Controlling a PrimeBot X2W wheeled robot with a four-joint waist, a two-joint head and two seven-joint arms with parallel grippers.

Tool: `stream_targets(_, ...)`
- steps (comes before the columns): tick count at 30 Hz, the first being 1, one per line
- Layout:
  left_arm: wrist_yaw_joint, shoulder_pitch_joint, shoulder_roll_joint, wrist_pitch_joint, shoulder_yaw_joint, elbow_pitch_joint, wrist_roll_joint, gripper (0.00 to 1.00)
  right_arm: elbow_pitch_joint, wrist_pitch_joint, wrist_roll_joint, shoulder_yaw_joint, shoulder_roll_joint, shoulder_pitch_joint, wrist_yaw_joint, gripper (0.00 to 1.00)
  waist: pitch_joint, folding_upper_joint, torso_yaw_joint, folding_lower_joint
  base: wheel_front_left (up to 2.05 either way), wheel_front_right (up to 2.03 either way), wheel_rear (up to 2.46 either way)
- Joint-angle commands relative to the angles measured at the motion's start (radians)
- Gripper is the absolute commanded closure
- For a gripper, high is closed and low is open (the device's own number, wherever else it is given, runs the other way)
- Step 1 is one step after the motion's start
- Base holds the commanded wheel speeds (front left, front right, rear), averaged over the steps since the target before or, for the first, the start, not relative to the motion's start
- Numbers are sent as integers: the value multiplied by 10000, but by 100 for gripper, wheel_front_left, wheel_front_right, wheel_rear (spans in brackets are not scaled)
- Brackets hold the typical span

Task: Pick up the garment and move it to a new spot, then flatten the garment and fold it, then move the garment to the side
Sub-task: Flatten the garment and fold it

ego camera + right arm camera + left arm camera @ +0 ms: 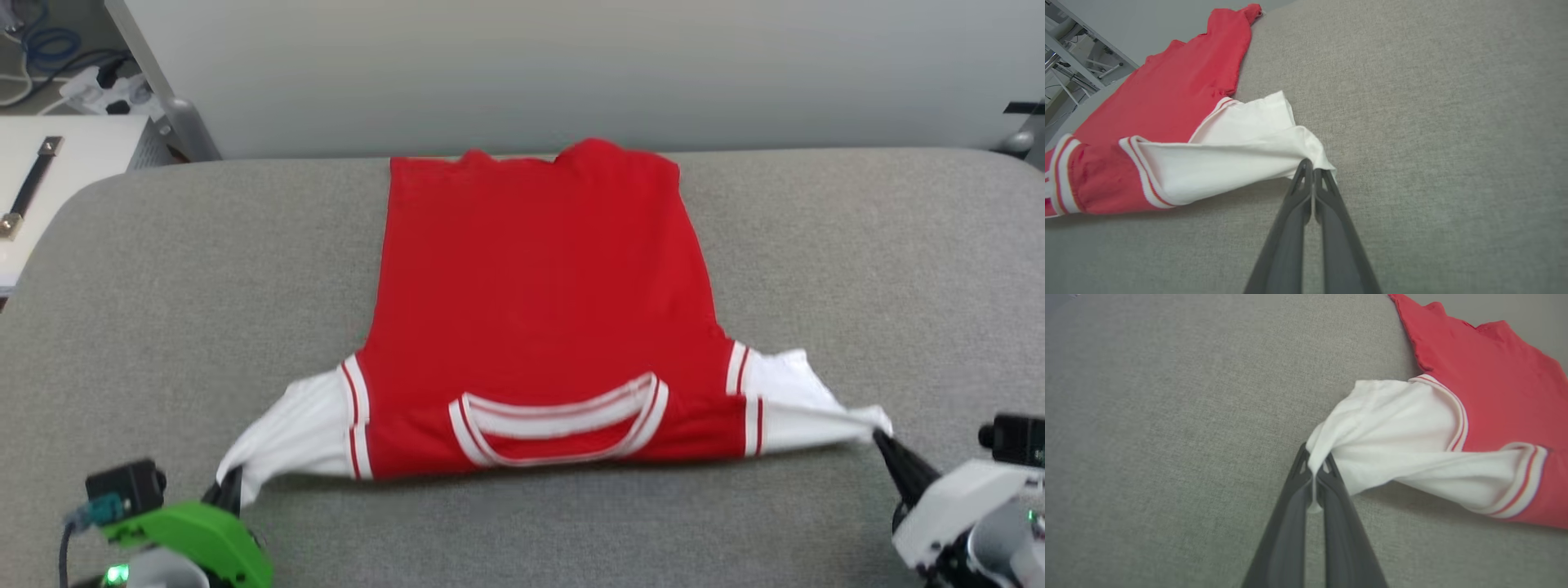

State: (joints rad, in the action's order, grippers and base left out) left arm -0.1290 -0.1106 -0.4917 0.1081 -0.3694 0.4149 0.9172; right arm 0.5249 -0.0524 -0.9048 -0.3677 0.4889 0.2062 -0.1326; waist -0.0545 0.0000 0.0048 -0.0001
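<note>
At garment (539, 310) sleeves: L gripper (1315, 459), R gripper (1313, 169) clamped.

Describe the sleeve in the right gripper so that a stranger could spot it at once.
On the grey padded table lies the red garment, collar toward the robot. Its white sleeve on the robot's right is pulled to a point, pinched in the right gripper. The other white sleeve ends at the green-cased left gripper instead.
</note>
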Motion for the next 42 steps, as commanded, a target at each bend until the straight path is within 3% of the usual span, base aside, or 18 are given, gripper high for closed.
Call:
stream_targets(1, -329, 574, -251, -28, 187, -356, 145, 100, -80, 75, 193, 323, -40, -498, 19, 100, 256, 0, 52, 1, 0, 0, 0)
stream_targets(5, -1099, 1882, -399, -192, 292, -1517, 280, 100, -463, 416, 662, 1229, -429, -1725, 19, 100, 458, 0, 68, 1, 0, 0, 0)
stream_targets(9, -1486, 2793, -365, -257, 267, -2085, 400, 100, -814, 799, 1275, 2161, -955, -2808, 19, 100, 563, 0, 88, 1, 0, 0, 0)
stream_targets(17, -1627, 3339, -99, -46, 127, -2059, 421, 100, -1548, 1800, 2514, 3500, -2168, -4051, 19, 100, 553, 0, 129, 1, 0, 0, 0)
stream_targets(18, -1607, 3286, -76, 9, 97, -2058, 373, 100, -1630, 1895, 2630, 3579, -2257, -4079, 19, 95, 535, 0, 145, 1, 0, 0, 0)
stream_targets(19, -1577, 3198, -51, 70, 43, -2053, 295, 100, -1730, 1985, 2765, 3688, -2346, -4090, 19, 55, 514, 0, 177, 1, 0, 0, 0)
stream_targets(20, -1536, 3113, -24, 128, 3, -2055, 238, 100, -1832, 2046, 2832, 3768, -2419, -4078, 19, 0, 490, 0, 204, 1, 0, 0, 0)
stream_targets(26, -1458, 2541, 39, 561, -178, -2345, -242, 100, -2677, 1840, 3137, 4458, -2493, -3635, 19, 0, 298, 0, 442, 1, 0, 0, 0)
stream_targets(31, -1682, 2075, 37, 694, -348, -3059, -716, 100, -2826, 1810, 3224, 4980, -2215, -2414, 19, 0, -51, 0, 729, 1, 0, 0, 0)
stream_targets(42, -2089, 737, 353, 805, -1056, -4655, -1914, 100, -770, 3401, 2778, 4807, -968, 2055, 19, 0, -1487, 0, 2038, 1, 0, 0, 0)
